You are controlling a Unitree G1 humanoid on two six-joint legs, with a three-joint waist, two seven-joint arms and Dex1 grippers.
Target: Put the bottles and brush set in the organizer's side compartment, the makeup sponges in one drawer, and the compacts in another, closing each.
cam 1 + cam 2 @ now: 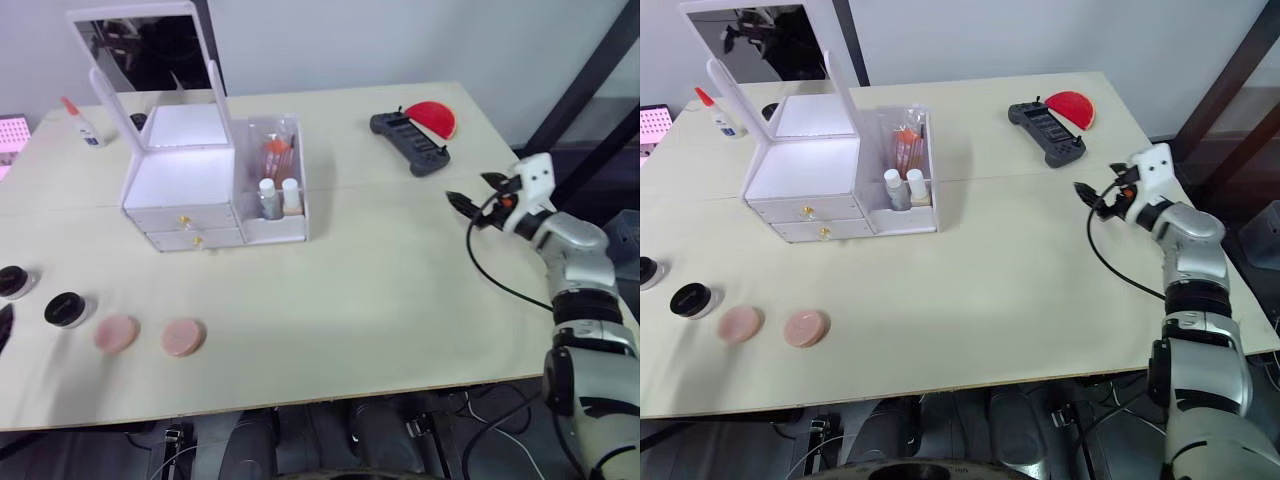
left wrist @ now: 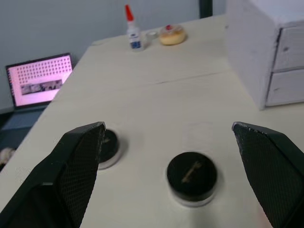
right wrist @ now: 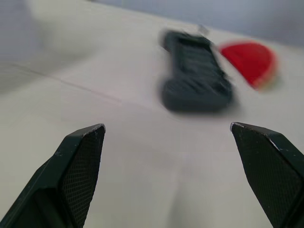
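White organizer point(image 1: 190, 190), rigid plastic, mirror lid raised, both drawers shut; bottles point(image 1: 278, 195) and brush set point(image 1: 276, 152) upright in its side compartment. Two round black glossy compacts point(image 2: 192, 175) lie on the tabletop point(image 1: 380, 290) directly ahead of the left pincer point(image 2: 175, 156), spread wide and empty. Two pink disc-shaped makeup sponges point(image 1: 150, 335), soft and matte, just right of the compacts. Right pincer point(image 3: 171, 156), wide open, empty, well apart at the far side. Left arm judged nearer.
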